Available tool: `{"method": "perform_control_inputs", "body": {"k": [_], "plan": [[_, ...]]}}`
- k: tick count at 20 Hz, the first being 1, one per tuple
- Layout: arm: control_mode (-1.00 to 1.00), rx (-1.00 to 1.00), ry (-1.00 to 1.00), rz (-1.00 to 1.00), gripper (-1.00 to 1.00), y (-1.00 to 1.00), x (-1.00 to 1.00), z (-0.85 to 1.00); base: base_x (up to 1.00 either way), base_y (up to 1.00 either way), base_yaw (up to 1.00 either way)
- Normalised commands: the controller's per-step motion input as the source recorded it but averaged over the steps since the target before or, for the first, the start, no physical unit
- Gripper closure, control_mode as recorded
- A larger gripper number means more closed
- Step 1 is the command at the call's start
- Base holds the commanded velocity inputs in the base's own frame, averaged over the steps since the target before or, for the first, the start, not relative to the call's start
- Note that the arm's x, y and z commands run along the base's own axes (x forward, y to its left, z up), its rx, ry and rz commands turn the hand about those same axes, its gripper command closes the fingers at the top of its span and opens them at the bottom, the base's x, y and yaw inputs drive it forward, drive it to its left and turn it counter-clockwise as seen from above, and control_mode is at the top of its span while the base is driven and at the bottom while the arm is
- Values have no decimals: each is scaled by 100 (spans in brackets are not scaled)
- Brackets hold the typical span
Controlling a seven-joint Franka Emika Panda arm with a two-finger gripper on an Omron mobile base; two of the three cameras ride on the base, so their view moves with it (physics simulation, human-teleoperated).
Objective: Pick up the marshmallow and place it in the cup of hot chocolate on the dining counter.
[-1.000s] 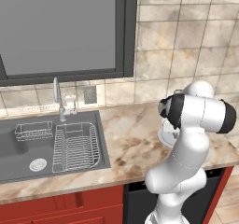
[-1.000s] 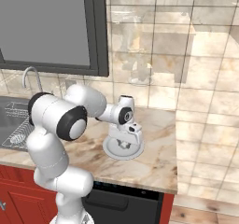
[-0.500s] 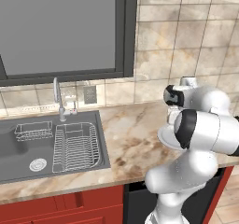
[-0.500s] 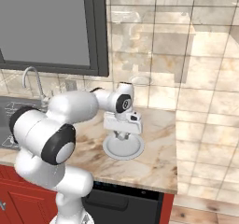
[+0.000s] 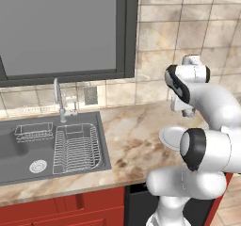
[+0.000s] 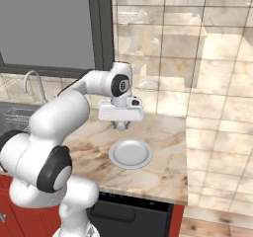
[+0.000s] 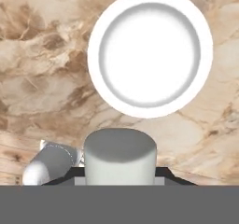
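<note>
I've got the marshmallow (image 7: 120, 155) pinched in the gripper (image 6: 120, 125) above the plate (image 6: 130, 153); I should keep the squeeze gentle and carry level toward the cup

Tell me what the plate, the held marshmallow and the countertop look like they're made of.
Plate: smooth white, ceramic-looking, with soft shading in its well.
Marshmallow: matte white stubby cylinder with rounded edges, looks soft, held in the shut hand.
Countertop: polished stone, probably marble, beige with brown veins.
</note>
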Motion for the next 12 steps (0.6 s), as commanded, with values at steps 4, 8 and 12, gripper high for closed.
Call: {"method": "perform_control_inputs", "body": {"k": [4,8,12], "plan": [[-100,3,12,30,100,62,-29,75,0,0,0],[-100,7,3,31,100,69,-53,38,0,0,0],[-100,8,0,29,100,70,-42,38,0,0,0]]}}
